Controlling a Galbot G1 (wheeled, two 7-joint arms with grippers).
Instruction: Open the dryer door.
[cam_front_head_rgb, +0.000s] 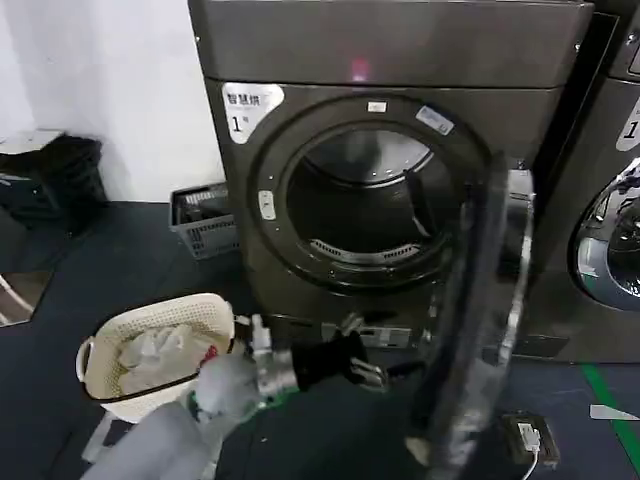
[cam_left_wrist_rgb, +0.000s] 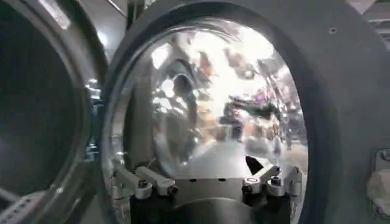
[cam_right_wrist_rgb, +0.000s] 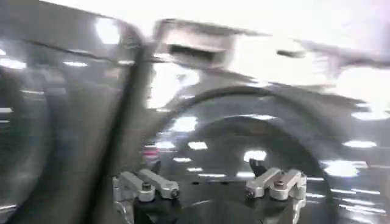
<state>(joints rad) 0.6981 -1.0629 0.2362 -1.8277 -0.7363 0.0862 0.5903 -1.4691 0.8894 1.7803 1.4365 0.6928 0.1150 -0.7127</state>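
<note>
The dryer (cam_front_head_rgb: 400, 60), with a white "1" sticker, stands with its round opening (cam_front_head_rgb: 360, 200) uncovered. The dryer door (cam_front_head_rgb: 490, 300) is swung out to the right and shows edge-on, chrome rim outward. My left gripper (cam_front_head_rgb: 372, 376) hangs low in front of the opening, just left of the door. In the left wrist view this gripper (cam_left_wrist_rgb: 210, 173) is open and holds nothing, facing the door's grey inner side and glass (cam_left_wrist_rgb: 213, 103), with the drum (cam_left_wrist_rgb: 36, 122) beside it. My right gripper (cam_right_wrist_rgb: 207, 173) is open and close to a blurred shiny grey surface with a round rim (cam_right_wrist_rgb: 256, 103).
A white laundry basket (cam_front_head_rgb: 200, 310) of clothes sits on the dark floor at the front left. A grey crate (cam_front_head_rgb: 205, 220) stands by the wall. The neighbouring machine (cam_front_head_rgb: 610, 230) is at the right. A socket box (cam_front_head_rgb: 527, 435) lies below the door.
</note>
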